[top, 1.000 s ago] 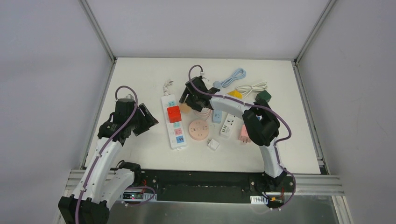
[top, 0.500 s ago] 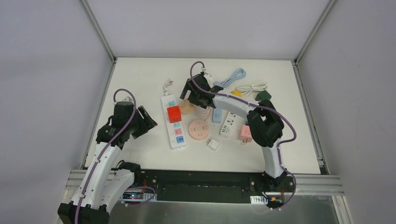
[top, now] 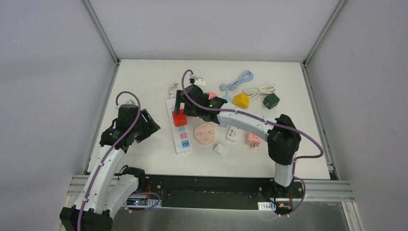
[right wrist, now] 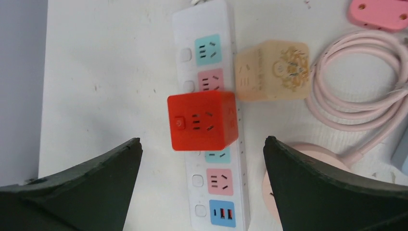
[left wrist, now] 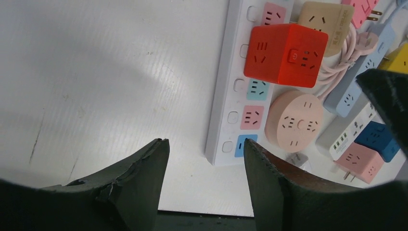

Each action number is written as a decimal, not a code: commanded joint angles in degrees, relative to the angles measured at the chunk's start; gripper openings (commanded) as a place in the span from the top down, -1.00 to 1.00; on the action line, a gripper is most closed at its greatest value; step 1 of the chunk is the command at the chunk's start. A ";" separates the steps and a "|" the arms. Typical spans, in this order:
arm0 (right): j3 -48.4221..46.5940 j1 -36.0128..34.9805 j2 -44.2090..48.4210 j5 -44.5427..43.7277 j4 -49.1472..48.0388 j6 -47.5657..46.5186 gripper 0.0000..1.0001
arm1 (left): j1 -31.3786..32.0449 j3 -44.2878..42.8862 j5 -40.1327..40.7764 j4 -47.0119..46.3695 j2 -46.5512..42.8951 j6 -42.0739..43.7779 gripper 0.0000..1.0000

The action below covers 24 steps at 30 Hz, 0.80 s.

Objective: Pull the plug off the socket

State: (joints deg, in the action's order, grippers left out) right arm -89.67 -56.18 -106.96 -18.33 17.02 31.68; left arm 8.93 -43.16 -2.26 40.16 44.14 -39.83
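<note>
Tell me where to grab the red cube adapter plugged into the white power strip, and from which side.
Grip the red cube adapter by its two flat side faces, across the white power strip, coming from straight above. They're parallel and mostly free; the open right gripper brackets them. Mind the beige cube adapter close by one corner.

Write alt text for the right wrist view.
Open right gripper hovers over a red cube plug seated on a white power strip, one finger either side, not touching it. A beige adapter and a coiled pink cable lie beside the strip at frame right.
</note>
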 commanded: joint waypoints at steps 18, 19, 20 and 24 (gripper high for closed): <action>-30.87 -5.30 -21.92 -5.51 23.35 -0.35 -0.72 | -0.47 0.03 2.54 3.12 3.98 -1.59 -0.22; -31.51 -5.28 -22.69 -6.09 24.75 -0.09 -0.70 | -0.55 0.27 2.37 3.04 4.28 -1.71 -0.21; -31.38 -5.26 -22.91 -6.44 24.88 0.03 -0.69 | -0.64 0.53 2.35 2.91 4.55 -1.86 -0.22; -29.76 -5.10 -22.85 -6.90 23.46 -0.75 -0.65 | -0.91 1.42 0.17 2.02 5.75 -2.43 -0.22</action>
State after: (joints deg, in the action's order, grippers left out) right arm -118.13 -61.36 -129.64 -23.40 37.98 30.22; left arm 8.88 -43.07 0.05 42.68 48.95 -40.99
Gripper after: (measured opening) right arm 0.841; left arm 0.608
